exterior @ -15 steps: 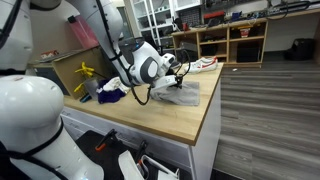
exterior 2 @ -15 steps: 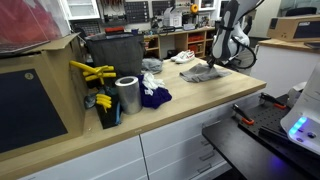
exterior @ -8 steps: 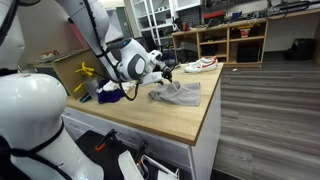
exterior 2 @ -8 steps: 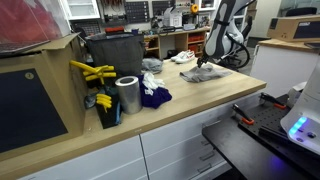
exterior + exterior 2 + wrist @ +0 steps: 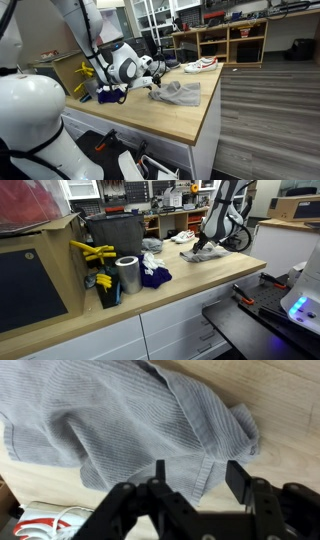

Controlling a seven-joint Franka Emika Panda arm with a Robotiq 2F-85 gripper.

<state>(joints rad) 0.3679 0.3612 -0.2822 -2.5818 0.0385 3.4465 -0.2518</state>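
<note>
The gripper [image 5: 197,472] hangs over a grey cloth [image 5: 110,420] that lies crumpled on the wooden counter [image 5: 285,400]. In the wrist view its two dark fingers [image 5: 237,475] stand wide apart with nothing between them. The cloth's near hem runs across just under and ahead of the tips, and most of the fabric spreads away from the gripper. From this angle it is hard to tell whether the tips brush the hem or stand just clear of it.

In an exterior view the gripper [image 5: 157,72] sits at the cloth's [image 5: 178,92] edge on the side toward the back of the counter [image 5: 175,122], with the arm reaching in from that side. In an exterior view the gripper [image 5: 205,246] is low over the cloth [image 5: 208,254] near the far end of the counter [image 5: 190,285].

Well apart from the cloth, further along the counter, a blue rag [image 5: 155,277] lies just beside a silver can [image 5: 128,275]. A dark bin [image 5: 115,235] stands behind them, with yellow tools [image 5: 92,252] next to it.
</note>
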